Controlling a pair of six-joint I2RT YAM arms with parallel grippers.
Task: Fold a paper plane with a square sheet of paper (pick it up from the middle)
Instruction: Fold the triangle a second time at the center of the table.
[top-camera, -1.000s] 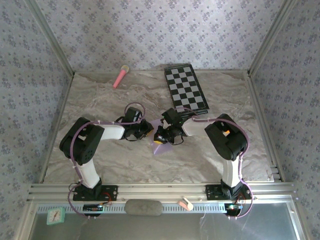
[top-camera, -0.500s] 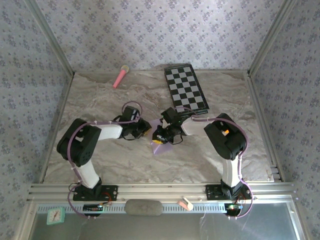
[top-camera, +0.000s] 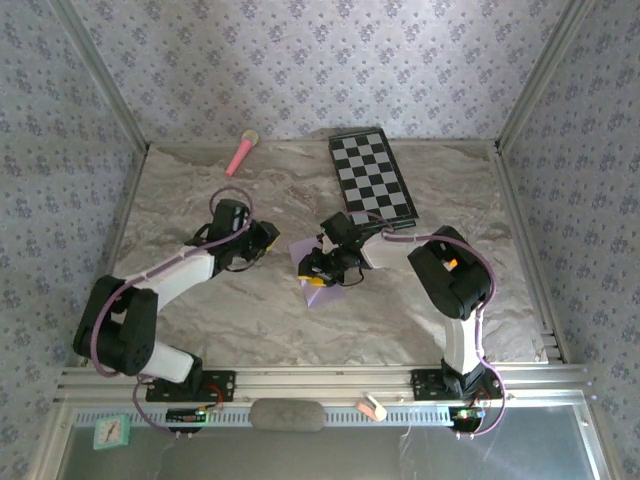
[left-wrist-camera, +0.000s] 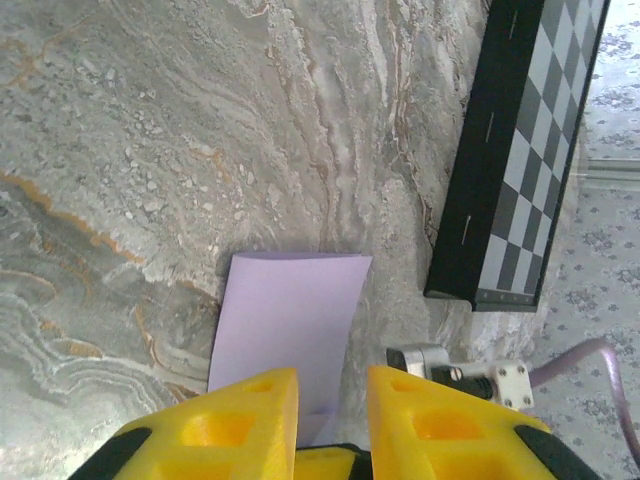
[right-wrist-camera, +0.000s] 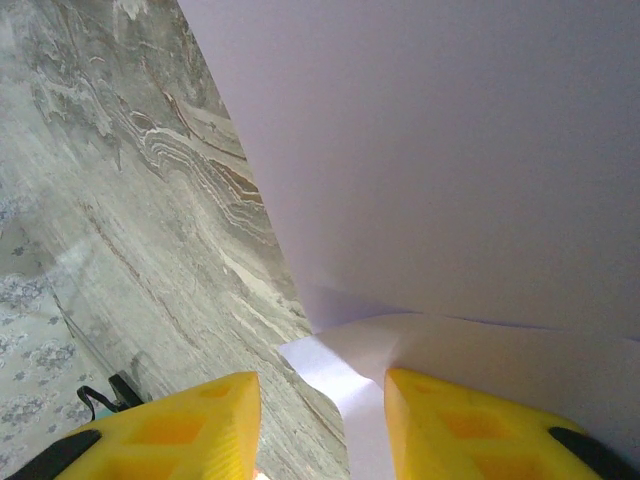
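- Lilac and thin, the square sheet of paper (top-camera: 303, 249) lies part-folded on the marbled table top (top-camera: 200, 190), about the middle, just on the near side of the checkered board (top-camera: 372, 176).
- From where I stand, the left gripper (top-camera: 268, 238) sits just to the left of the sheet, raised over the table.
- Seen from its own wrist, its yellow fingers (left-wrist-camera: 215, 430) stand a narrow gap apart with nothing pinched. The paper lies flat ahead of them, its near edge hidden behind the tips, but they don't touch it.
- Right gripper (top-camera: 312, 275) hangs low over the sheet's near part.
- From that wrist its jaws stand well apart. One finger (right-wrist-camera: 470, 425) is over the paper and the other over bare table, with a creased, lighter flap showing in the gap.
- Whether those tips press the sheet I can't make out, but nothing is clamped.
- Pink stick (top-camera: 241, 153) lies at the far edge, well apart from both grippers.
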